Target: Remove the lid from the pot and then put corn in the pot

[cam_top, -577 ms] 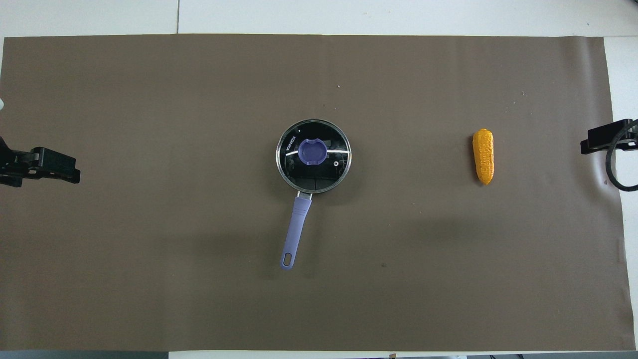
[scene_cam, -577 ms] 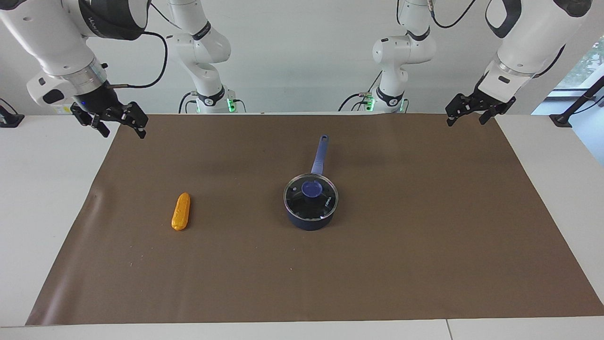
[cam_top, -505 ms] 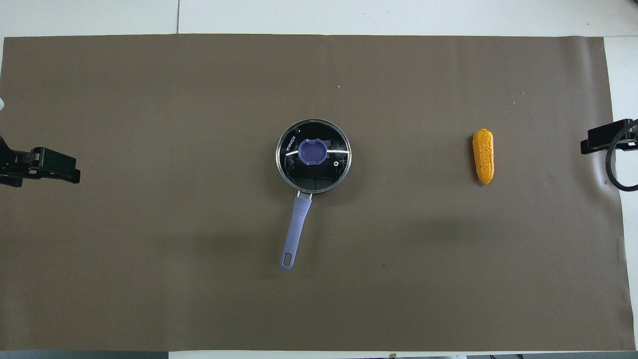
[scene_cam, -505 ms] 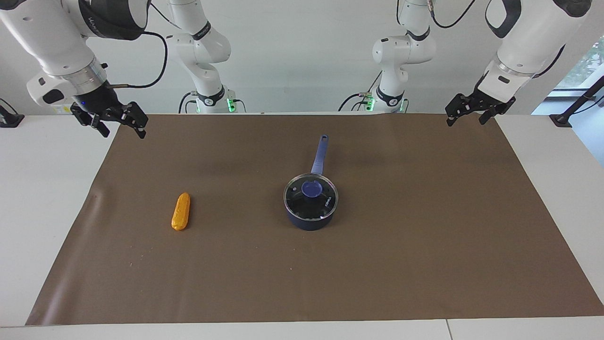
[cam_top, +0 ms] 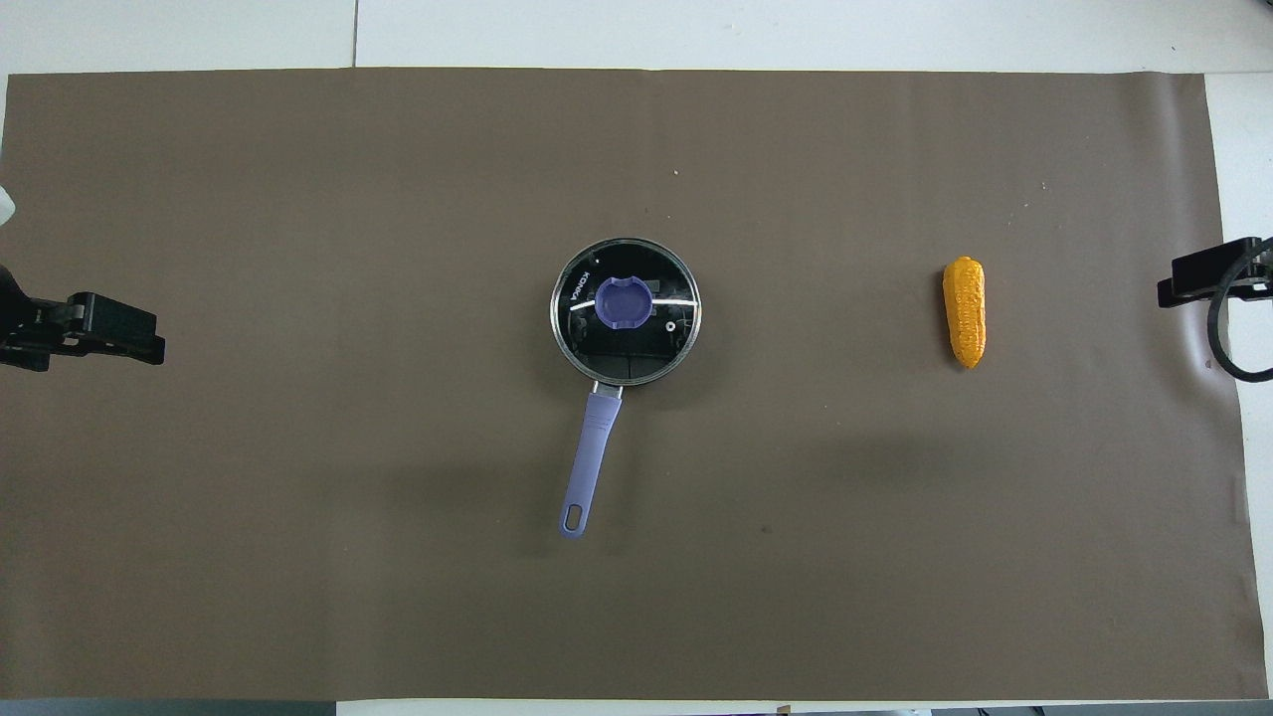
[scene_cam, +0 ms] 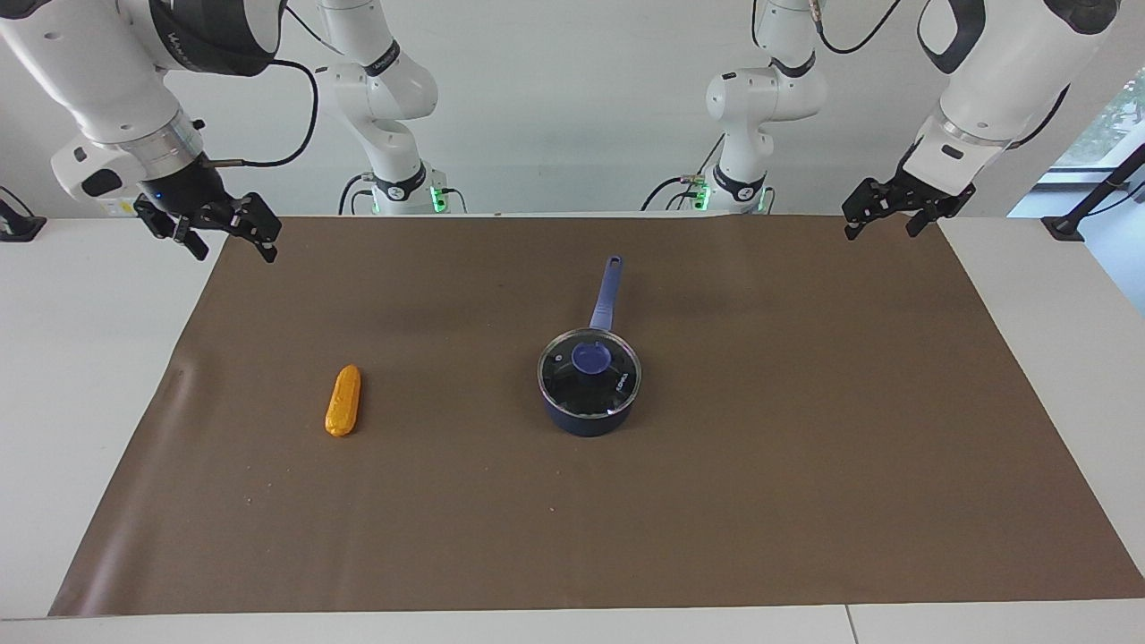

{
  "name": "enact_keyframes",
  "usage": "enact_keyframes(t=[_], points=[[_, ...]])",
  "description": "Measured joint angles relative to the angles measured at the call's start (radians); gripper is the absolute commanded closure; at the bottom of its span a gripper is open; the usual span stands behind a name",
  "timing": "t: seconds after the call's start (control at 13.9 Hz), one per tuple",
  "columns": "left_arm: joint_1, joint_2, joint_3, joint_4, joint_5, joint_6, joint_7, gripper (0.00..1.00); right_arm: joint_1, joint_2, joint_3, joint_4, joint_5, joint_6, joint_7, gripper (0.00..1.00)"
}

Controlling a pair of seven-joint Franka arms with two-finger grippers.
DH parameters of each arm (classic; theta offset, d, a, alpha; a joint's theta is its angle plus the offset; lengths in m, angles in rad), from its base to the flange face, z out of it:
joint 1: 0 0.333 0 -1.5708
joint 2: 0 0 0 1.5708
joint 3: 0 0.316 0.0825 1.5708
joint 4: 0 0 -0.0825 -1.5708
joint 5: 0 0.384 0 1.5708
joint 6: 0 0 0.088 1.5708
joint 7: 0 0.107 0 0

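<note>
Brown mat (scene_cam: 805, 465): it covers most of the white table (scene_cam: 80, 376), and every task thing sits on it.
Pot (scene_cam: 586, 419): dark navy, planted around the middle of the mat, its lighter blue handle (scene_cam: 606, 291) pointing straight toward the robots.
Lid (scene_cam: 589, 372): clear glass with a metal rim, seated flat on the pot, blue knob (scene_cam: 590, 359) dead centre, nothing touching it.
Corn (scene_cam: 343, 400): orange-yellow and bumpy, lying flat on the mat toward the right arm's end of the table, well apart from the pot, its length running roughly toward and away from the robots.
Left gripper (scene_cam: 884, 217): up in the air over the mat's edge at the left arm's end, fingers spread wide, nothing between them, well apart from the pot.
Right gripper (scene_cam: 228, 240): up over the mat's edge at the right arm's end, fingers spread wide too, holding nothing, well clear of the corn.
Overhead check: only the black tips show, left gripper (cam_top: 109, 333) and right gripper (cam_top: 1208, 276) at the two ends, pot and lid (cam_top: 626, 310) between them, corn (cam_top: 966, 310) nearer the right one.
</note>
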Motion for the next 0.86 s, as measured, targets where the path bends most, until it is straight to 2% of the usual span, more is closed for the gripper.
enact_keyframes(t=[0.14,0.36,0.5,0.72,0.86], points=[[-0.040,0.003,-0.008,-0.001,-0.010,0.028,-0.047,0.00,0.000,0.000,0.000,-0.003,0.000,0.000,-0.007,0.00],[-0.197,0.062,-0.022,0.016,-0.043,0.099,-0.201,0.00,0.003,-0.003,0.006,-0.060,0.003,0.095,-0.047,0.00],[-0.307,0.183,-0.029,0.100,-0.060,0.123,-0.309,0.00,0.016,-0.003,0.010,-0.154,0.003,0.219,-0.049,0.00],[-0.465,0.428,-0.027,0.315,-0.061,0.153,-0.456,0.00,0.034,0.029,0.012,-0.333,0.004,0.450,-0.048,0.05],[-0.530,0.532,-0.025,0.383,-0.061,0.201,-0.510,0.00,0.043,0.078,0.013,-0.431,0.005,0.594,-0.032,0.09]])
